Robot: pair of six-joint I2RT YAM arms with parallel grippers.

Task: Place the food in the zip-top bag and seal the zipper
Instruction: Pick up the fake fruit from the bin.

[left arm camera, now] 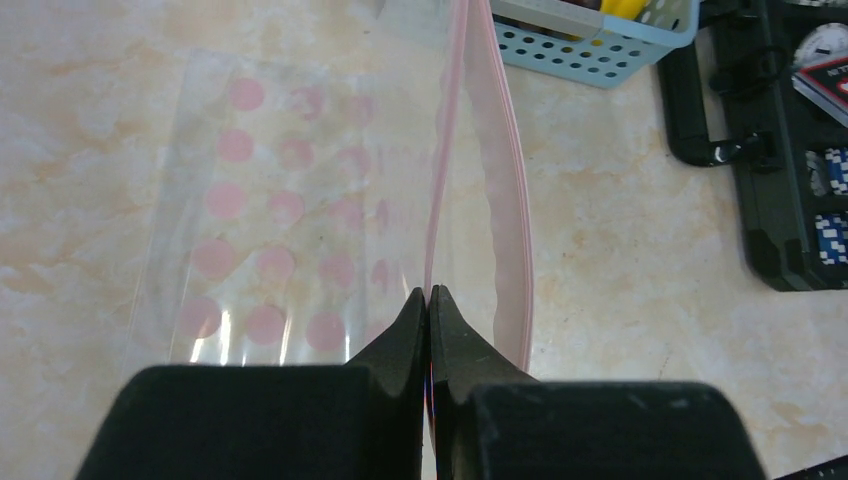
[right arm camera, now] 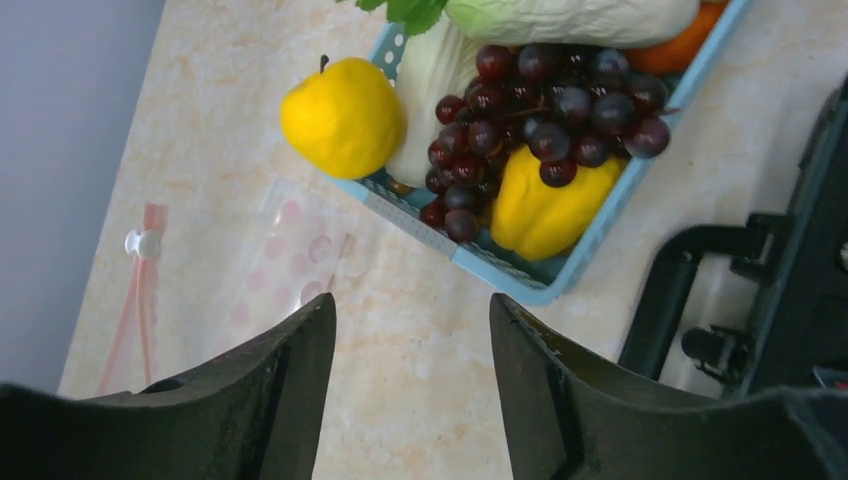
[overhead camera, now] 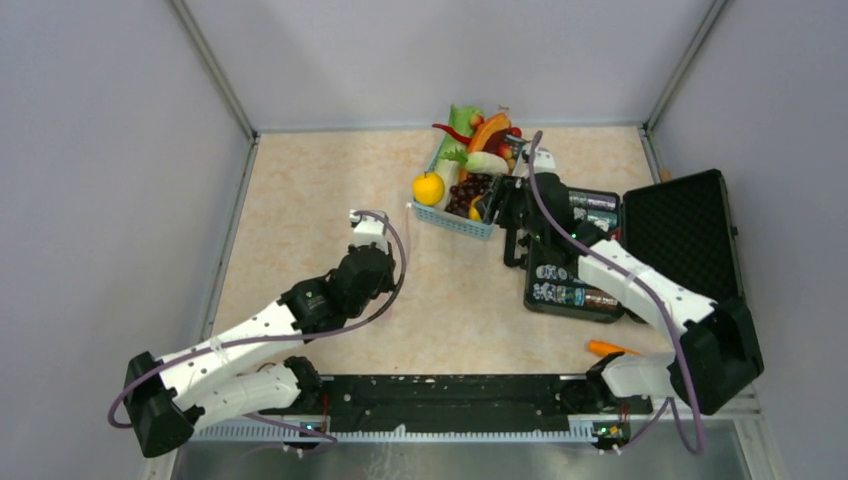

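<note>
1. The left pincer [left arm camera: 428,300] was shut tight, fingers pressed together and clamped on the zipper [left arm camera: 442,150], with one pink strip running straight into the tips.
2. The zipper's other strip bowed off to the right of it, so the mouth gaped open.
3. The bag [left arm camera: 280,200] hung from the left pincer with its pink dots showing. Its far end was just beside the basket [left arm camera: 600,60].
4. The right pincer [right arm camera: 410,310] had its fingers well apart and gripped nothing. It hung above the tabletop, just beside the basket's near corner.
5. The food sat in the basket. A yellow fruit [right arm camera: 342,115] perched at the left corner, over the rim.
6. Grapes [right arm camera: 540,110] were heaped in the middle, touching a yellow pepper [right arm camera: 545,205] at the near edge, with the cabbage [right arm camera: 570,18] behind them.
7. From above, a chili [overhead camera: 450,132] and a long orange piece [overhead camera: 490,130] poked up at the basket's far end.
8. The case [overhead camera: 680,235] lay open to the right of the basket, with poker chips in its left half. The right arm reached across it.
9. A small orange bit [overhead camera: 610,348] lay on the tabletop near the right arm's base, well apart from the bag.
</note>
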